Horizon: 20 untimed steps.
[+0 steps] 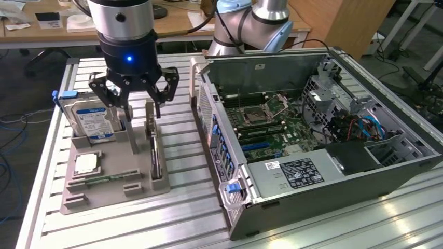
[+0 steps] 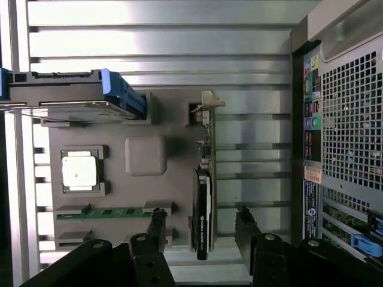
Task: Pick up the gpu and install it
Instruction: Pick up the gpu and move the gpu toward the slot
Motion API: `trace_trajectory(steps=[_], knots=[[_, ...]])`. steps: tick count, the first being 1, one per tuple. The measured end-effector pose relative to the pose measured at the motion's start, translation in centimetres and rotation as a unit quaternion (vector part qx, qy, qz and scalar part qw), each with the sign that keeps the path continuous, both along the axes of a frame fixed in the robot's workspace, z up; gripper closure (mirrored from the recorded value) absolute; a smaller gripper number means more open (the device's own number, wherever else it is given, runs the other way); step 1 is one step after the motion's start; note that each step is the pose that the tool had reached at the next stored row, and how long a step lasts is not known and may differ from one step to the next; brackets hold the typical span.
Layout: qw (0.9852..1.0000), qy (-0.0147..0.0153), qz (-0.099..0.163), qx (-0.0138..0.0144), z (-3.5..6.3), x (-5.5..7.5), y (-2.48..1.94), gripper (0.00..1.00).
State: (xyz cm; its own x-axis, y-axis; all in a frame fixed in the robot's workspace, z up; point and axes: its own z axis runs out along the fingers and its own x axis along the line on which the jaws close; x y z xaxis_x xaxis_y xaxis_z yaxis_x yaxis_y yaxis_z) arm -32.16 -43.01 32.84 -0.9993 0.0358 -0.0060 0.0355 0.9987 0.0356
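Near end of the grey plastic holder tray [image 1: 104, 199]: narrow green memory stick [image 1: 107, 179], square silver processor chip [image 1: 86, 164]. The thin dark gpu card [image 1: 155, 155] stands on edge in the tray's right slot. My black pincer [image 1: 140, 106] hangs wide open over it, one finger on either side. Far left: silver hard drive [image 1: 93, 120]. Right: open grey computer case [image 1: 312, 202].

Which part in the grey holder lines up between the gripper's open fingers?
The gpu, the thin dark card standing on edge: the gripper frames it in the wrist view. The hard drive, processor and memory stick sit off to one side.
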Motion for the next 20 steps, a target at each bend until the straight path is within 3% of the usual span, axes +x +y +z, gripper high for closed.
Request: trace_trajectory(steps=[3, 9, 20], knots=[[1.0000, 0.0010, 0.000, 0.0000, -0.49, 0.0, -0.12, 0.41], [1.0000, 0.0061, 0.006, -0.0001, -1.36, 0.3, -0.37, 0.41], [1.0000, 0.0062, 0.006, 0.0000, -2.29, 0.6, -0.78, 0.41]])
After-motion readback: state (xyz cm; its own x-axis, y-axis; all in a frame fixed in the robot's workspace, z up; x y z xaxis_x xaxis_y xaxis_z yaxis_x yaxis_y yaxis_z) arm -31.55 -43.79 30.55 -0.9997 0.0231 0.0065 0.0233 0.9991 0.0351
